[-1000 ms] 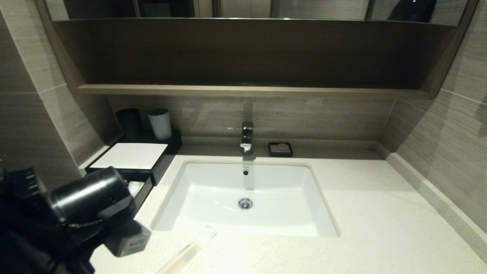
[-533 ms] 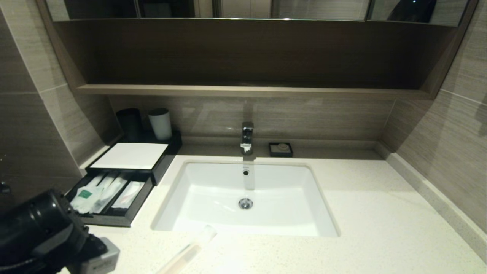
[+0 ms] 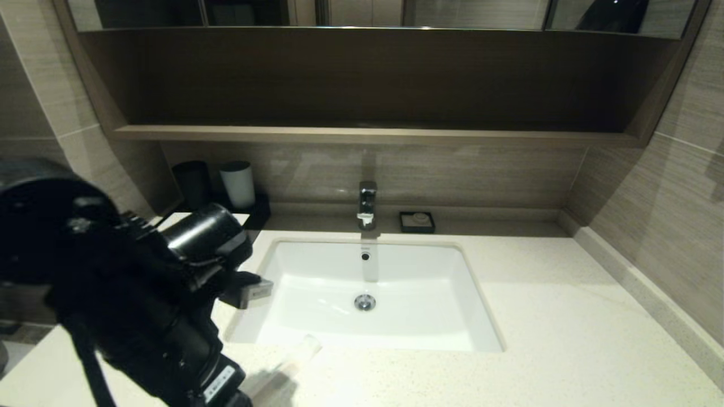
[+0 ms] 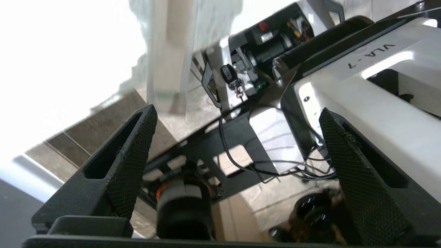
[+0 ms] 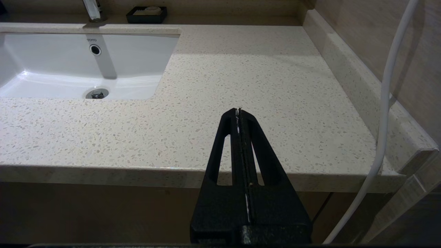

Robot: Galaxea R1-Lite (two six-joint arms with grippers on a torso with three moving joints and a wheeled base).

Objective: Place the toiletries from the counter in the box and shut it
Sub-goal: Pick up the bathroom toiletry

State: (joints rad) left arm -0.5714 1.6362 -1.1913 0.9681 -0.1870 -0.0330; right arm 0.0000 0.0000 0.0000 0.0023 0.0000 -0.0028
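A clear packet (image 3: 288,362) lies on the desk (image 3: 565,339) at the sink's (image 3: 365,294) front edge, its long axis slanting from near-left toward the basin. The left pincer (image 4: 237,137), fingers spread wide, hangs above its near end. The right pincer (image 5: 238,113) is pressed together at the desk's front edge.

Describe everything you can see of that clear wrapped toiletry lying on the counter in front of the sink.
The wrapped toiletry is a long, slim item in clear, glossy plastic, pale inside. It lies flat and slanted on the speckled counter just in front of the sink, one end near the basin's rim. The left arm hides its nearer end; what it is cannot be told.
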